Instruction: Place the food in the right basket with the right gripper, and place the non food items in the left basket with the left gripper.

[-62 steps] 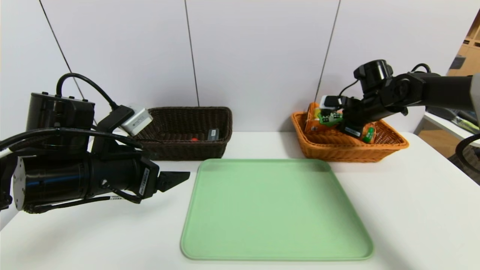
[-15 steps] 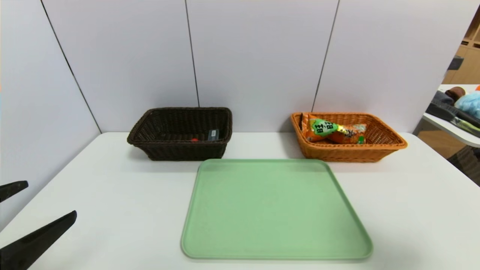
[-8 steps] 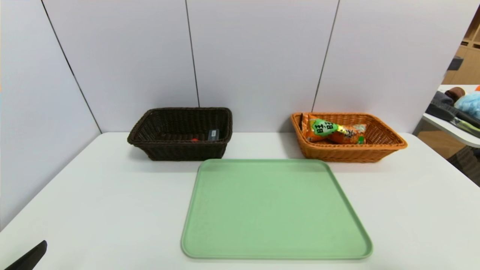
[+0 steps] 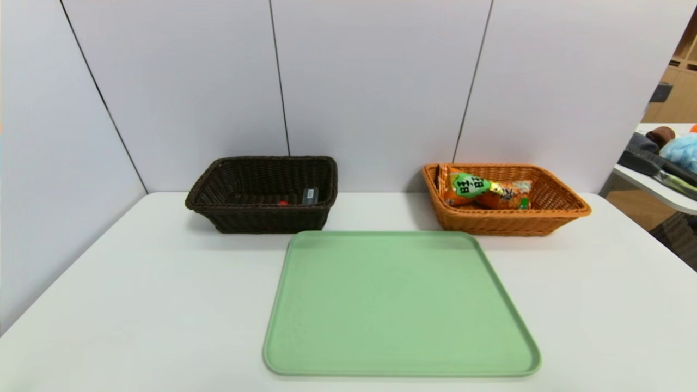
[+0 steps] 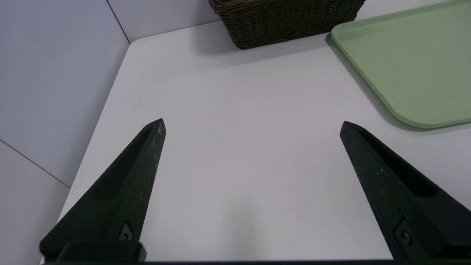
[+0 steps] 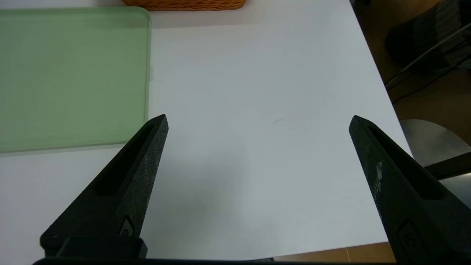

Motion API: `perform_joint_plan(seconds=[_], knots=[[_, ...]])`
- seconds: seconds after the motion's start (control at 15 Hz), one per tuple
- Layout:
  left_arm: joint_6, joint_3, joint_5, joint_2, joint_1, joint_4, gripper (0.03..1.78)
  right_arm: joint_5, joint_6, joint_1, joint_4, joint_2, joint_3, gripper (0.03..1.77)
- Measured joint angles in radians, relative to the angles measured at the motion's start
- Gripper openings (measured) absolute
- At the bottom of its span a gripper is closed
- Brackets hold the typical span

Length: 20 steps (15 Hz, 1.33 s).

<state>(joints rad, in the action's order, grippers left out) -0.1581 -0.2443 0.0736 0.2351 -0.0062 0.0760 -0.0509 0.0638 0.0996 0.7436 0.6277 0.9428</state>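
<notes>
The orange right basket (image 4: pixel 566 213) at the back right holds orange and green snack packets (image 4: pixel 482 190). At the back left, the dark brown left basket (image 4: pixel 261 219) holds a small grey item (image 4: pixel 309 195) and something red (image 4: pixel 282 203). Neither gripper shows in the head view. My left gripper (image 5: pixel 252 123) is open over bare table near the front left corner, with nothing between its fingers. My right gripper (image 6: pixel 258 119) is open over bare table near the front right edge, also holding nothing.
A green tray (image 4: pixel 400 305) with nothing on it lies in the middle of the white table (image 4: pixel 136 305). Grey wall panels stand behind and to the left. The table's right edge (image 6: pixel 379 77) drops to a floor with a chair.
The left gripper's fingertips have slid down and out of the head view at the lower left. Earlier the right gripper was over the orange basket; it has withdrawn, leaving the snack packets there.
</notes>
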Motion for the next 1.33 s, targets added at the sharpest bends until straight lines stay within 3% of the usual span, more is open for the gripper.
perform_joint_plan(seconds=[0.33,1.07,1.33], knots=[[-0.038,0.082,-0.008,-0.087,0.018,0.010,1.69,0.014,-0.005,-0.111,0.034,-0.036,-0.021,1.70],[0.009,0.213,-0.013,-0.232,0.015,-0.012,1.69,0.011,-0.011,-0.110,0.023,-0.263,-0.133,1.70],[0.053,0.237,-0.014,-0.234,0.015,-0.079,1.69,0.008,-0.011,-0.093,0.021,-0.367,-0.191,1.70]])
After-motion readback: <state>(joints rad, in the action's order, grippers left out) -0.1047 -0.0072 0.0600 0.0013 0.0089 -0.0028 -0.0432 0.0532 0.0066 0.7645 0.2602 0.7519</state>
